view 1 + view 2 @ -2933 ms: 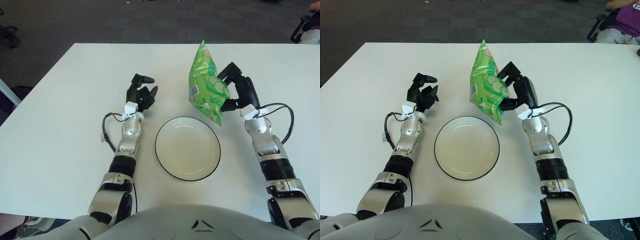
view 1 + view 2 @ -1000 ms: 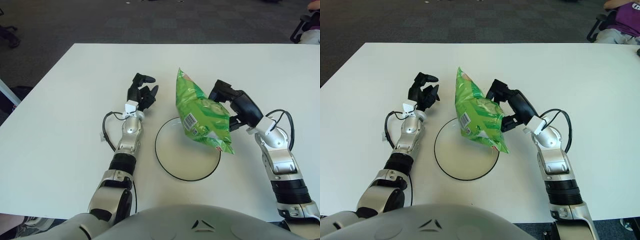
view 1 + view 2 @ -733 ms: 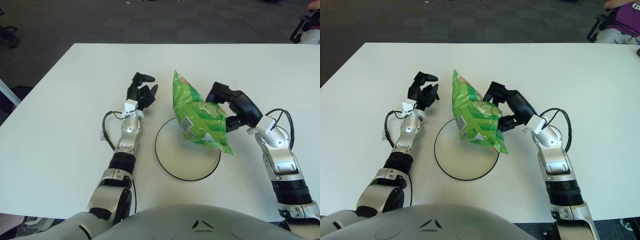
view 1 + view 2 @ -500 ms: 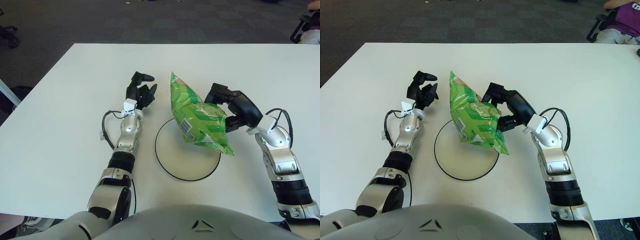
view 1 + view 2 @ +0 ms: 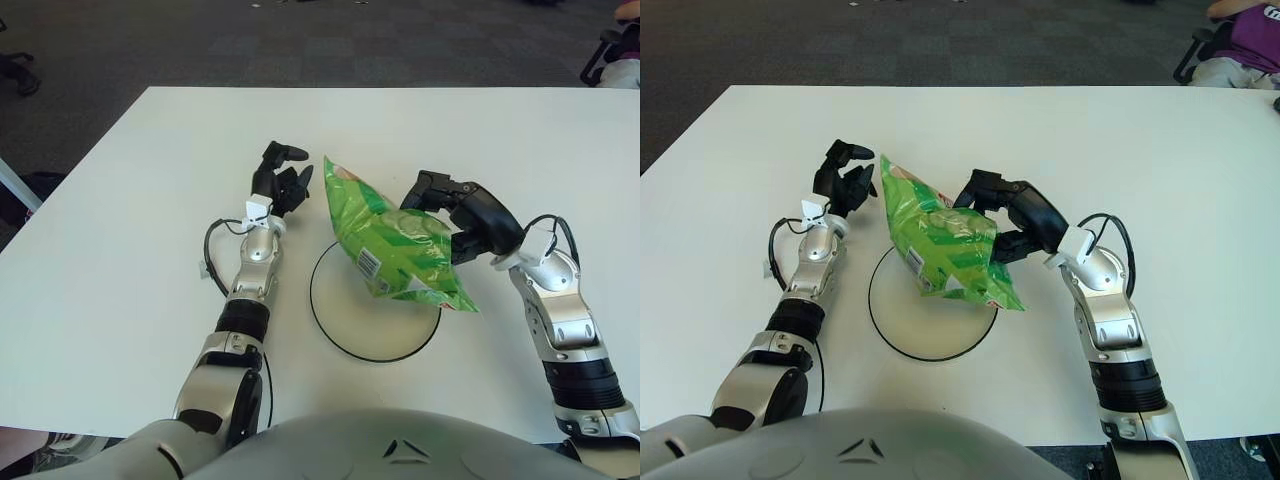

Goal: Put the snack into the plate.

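A green snack bag (image 5: 395, 244) hangs tilted over the right part of the white plate (image 5: 345, 320) with the dark rim. My right hand (image 5: 455, 215) is shut on the bag's right side and holds it just above the plate. Much of the plate's far half is hidden behind the bag. My left hand (image 5: 278, 180) shows to the left of the plate, fingers loosely curled and holding nothing.
The white table (image 5: 120, 250) spreads wide on both sides. Its far edge meets dark carpet (image 5: 300, 40). A seated person (image 5: 1240, 45) shows at the far right corner.
My right hand has carried the bag leftward and lower, from beside the plate to over it, and the bag has tilted flatter. My left hand has stayed in place beside the plate.
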